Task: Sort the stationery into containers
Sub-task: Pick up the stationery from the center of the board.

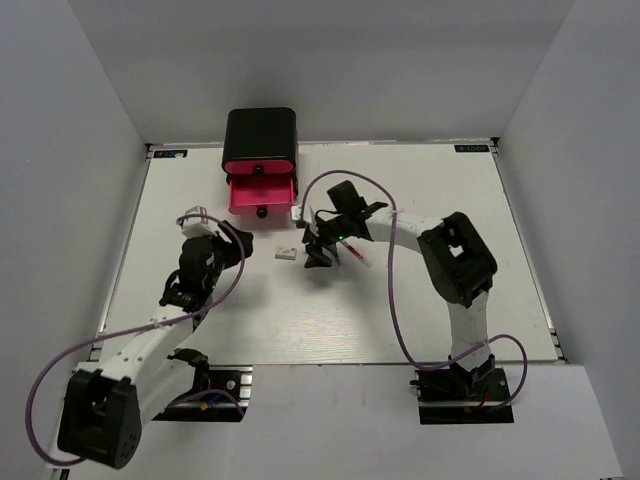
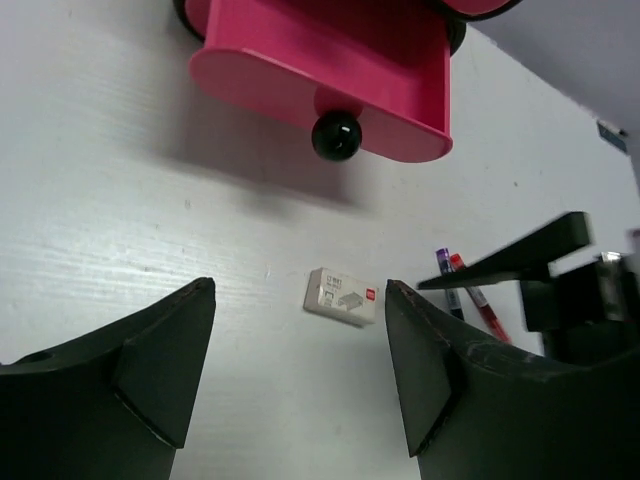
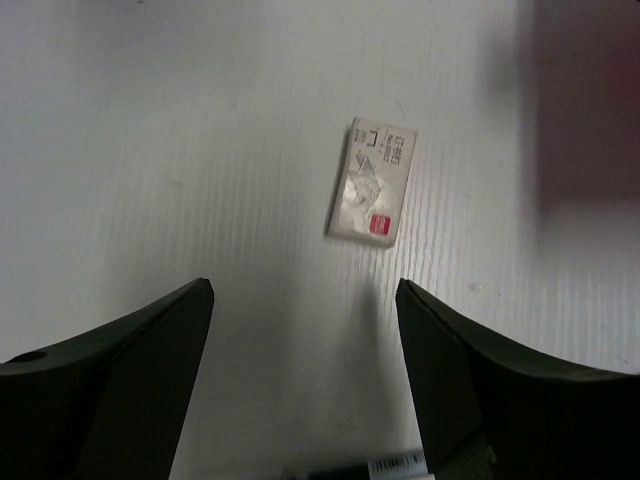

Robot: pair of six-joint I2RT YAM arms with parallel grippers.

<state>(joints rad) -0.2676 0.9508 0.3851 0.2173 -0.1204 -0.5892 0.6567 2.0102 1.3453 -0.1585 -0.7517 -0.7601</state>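
White table [image 1: 439,324] holds a black box [image 1: 260,135] at the far side, one pink drawer [image 1: 262,192] pulled out. Eraser [image 3: 371,182] and pens [image 2: 465,290] lie loose near it, not sorted yet. Left gripper [image 2: 300,288] and right gripper [image 3: 302,285] are both spread wide, holding nothing.

You are looking at a white table [image 1: 450,320] carrying a black box [image 1: 260,135] near its far edge. A white eraser [image 1: 287,253] is lying near the open pink drawer [image 1: 262,193], with pens [image 2: 475,295] lying near the eraser.
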